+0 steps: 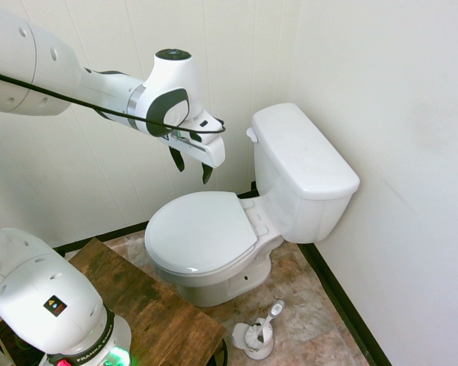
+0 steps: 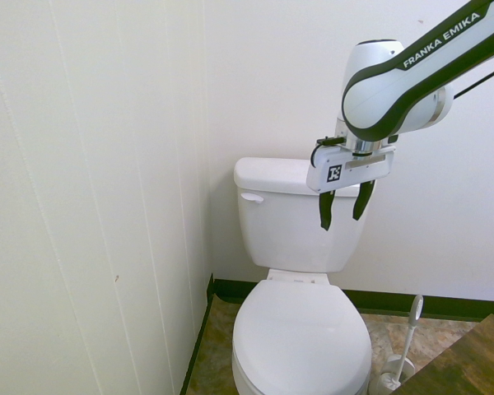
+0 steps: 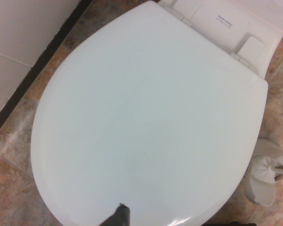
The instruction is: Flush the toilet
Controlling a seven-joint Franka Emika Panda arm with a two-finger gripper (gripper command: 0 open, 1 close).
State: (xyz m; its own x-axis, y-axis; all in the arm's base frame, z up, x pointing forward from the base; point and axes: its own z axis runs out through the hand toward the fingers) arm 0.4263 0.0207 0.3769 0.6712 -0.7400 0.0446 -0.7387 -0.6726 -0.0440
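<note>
First exterior view: toilet [image 1: 214, 236] on brown stone-pattern floor [image 1: 313, 305]; fingers [image 1: 189, 164] apart, empty.

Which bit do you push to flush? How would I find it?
Find the toilet in the corner, then its boxy tank against the back wall. The flush lever is a small white handle on the tank's front, high up near the side wall, the only thing sticking out there.
</note>
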